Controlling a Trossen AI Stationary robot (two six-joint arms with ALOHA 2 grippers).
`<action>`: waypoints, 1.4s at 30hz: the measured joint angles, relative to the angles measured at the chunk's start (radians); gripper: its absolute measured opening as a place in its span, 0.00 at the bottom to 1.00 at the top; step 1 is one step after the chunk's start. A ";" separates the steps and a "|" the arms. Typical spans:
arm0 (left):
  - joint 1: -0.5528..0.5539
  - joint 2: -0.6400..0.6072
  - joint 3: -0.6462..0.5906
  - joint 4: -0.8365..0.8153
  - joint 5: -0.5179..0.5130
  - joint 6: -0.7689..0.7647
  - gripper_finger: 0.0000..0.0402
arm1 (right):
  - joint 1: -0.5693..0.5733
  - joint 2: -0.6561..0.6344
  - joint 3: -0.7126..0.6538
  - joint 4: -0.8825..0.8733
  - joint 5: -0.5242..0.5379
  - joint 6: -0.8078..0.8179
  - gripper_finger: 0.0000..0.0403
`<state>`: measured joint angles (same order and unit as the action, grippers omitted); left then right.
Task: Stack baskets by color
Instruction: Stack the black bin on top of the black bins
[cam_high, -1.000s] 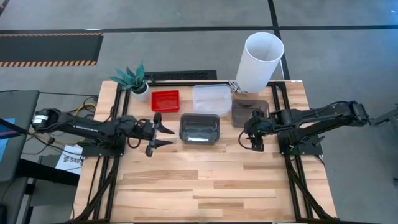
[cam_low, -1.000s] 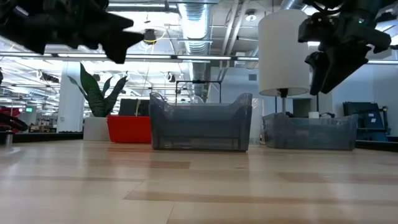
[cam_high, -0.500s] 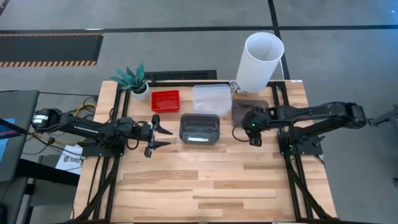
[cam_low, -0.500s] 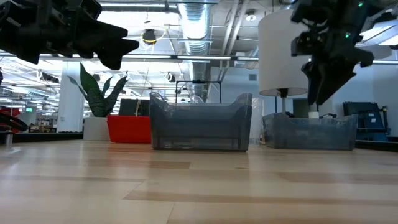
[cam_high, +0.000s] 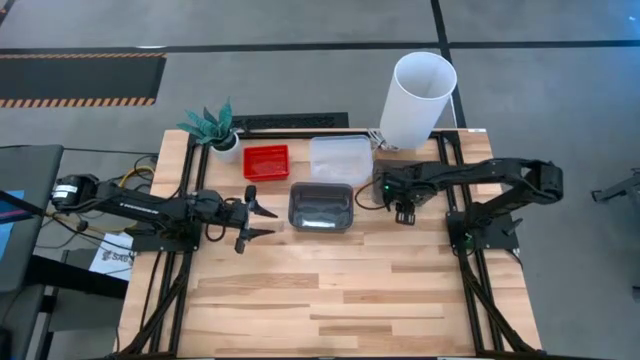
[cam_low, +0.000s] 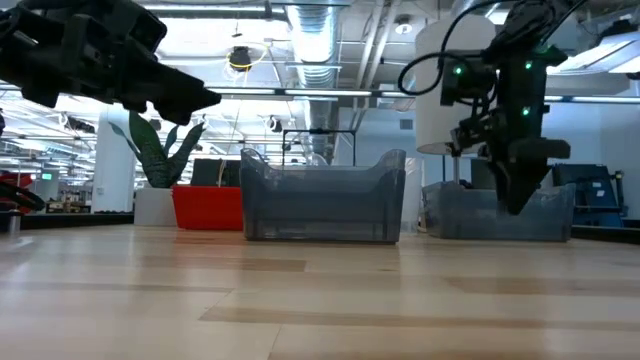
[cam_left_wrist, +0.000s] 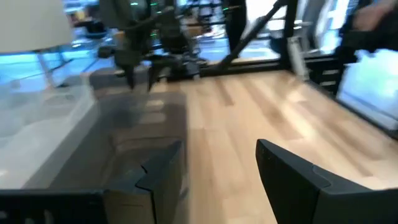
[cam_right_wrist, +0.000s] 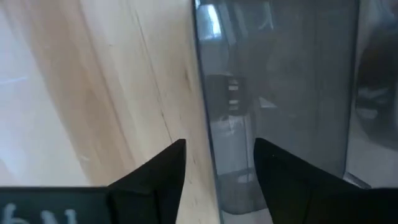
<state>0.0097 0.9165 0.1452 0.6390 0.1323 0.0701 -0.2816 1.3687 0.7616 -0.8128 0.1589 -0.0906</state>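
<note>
While the left pincer (cam_high: 262, 221) hangs with its fingers spread and nothing between them at about nine o'clock from the central grey basket (cam_high: 321, 206), the right pincer (cam_high: 403, 214) sits low over the right-hand grey basket (cam_low: 497, 212), at three o'clock from the central one. In the right wrist view its two fingers stand apart astride that basket's near wall, one finger over bare wood and the other inside the basket; the wall is not visibly clamped. On the wooden surface (cam_high: 330, 290) the central grey basket stands near the middle. At twelve o'clock from it lies the clear basket (cam_high: 340, 158), and at about eleven o'clock the red basket (cam_high: 266, 161). Farther toward ten o'clock stands a small potted plant (cam_high: 212, 125). A tall white cylinder (cam_high: 416, 100) rises near the surface's far right corner, just beyond the right-hand grey basket.
</note>
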 joint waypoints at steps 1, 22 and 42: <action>0.002 0.000 0.000 -0.004 -0.014 0.000 0.47 | -0.003 0.009 0.000 0.000 -0.001 0.000 0.51; 0.059 -0.029 -0.133 0.213 -0.010 -0.048 0.47 | 0.146 -0.142 0.033 -0.130 -0.060 0.242 0.01; 0.059 -0.029 -0.133 0.220 -0.014 -0.048 0.47 | 0.526 0.160 0.631 0.035 0.245 0.179 0.00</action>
<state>0.0685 0.8875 0.0120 0.8594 0.1186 0.0223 0.2440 1.5289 1.3927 -0.7776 0.4035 0.0888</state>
